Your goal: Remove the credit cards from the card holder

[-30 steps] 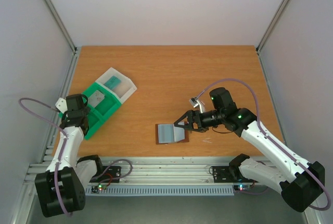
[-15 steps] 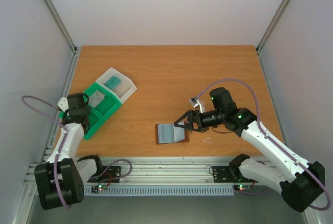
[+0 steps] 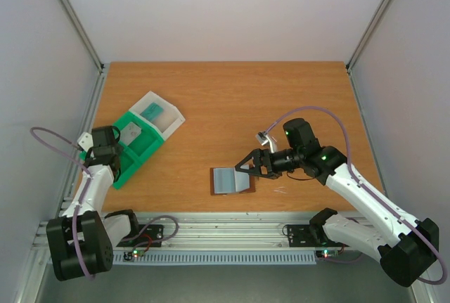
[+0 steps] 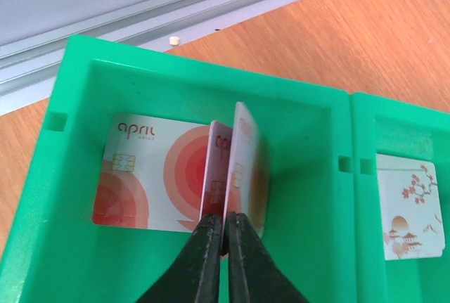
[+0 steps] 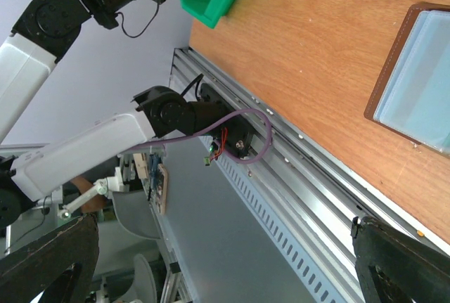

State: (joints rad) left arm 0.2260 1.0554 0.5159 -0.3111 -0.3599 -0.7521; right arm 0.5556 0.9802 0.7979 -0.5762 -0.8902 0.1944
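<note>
The card holder (image 3: 231, 180) lies open on the table, brown rim and grey-blue inner faces up; it also shows in the right wrist view (image 5: 420, 71). My right gripper (image 3: 247, 169) is open at its right edge, holding nothing; its fingers stand wide apart in the right wrist view (image 5: 225, 254). My left gripper (image 4: 225, 220) is shut on a pale red-marked credit card (image 4: 235, 155) held on edge, seemingly two thin cards, over a red credit card (image 4: 144, 176) lying flat in the green tray (image 4: 309, 113). In the top view the left gripper (image 3: 112, 162) is over the tray's near end.
The green tray (image 3: 144, 148) stands at the table's left, with a clear plastic box (image 3: 169, 121) against its far end holding a pale teal card (image 3: 152, 111). A white card with a drawing (image 4: 415, 204) lies in the tray's neighbouring compartment. The aluminium rail (image 3: 225, 229) runs along the near edge.
The left arm has shifted slightly over the tray's near end. The right arm and the card holder have not moved.
</note>
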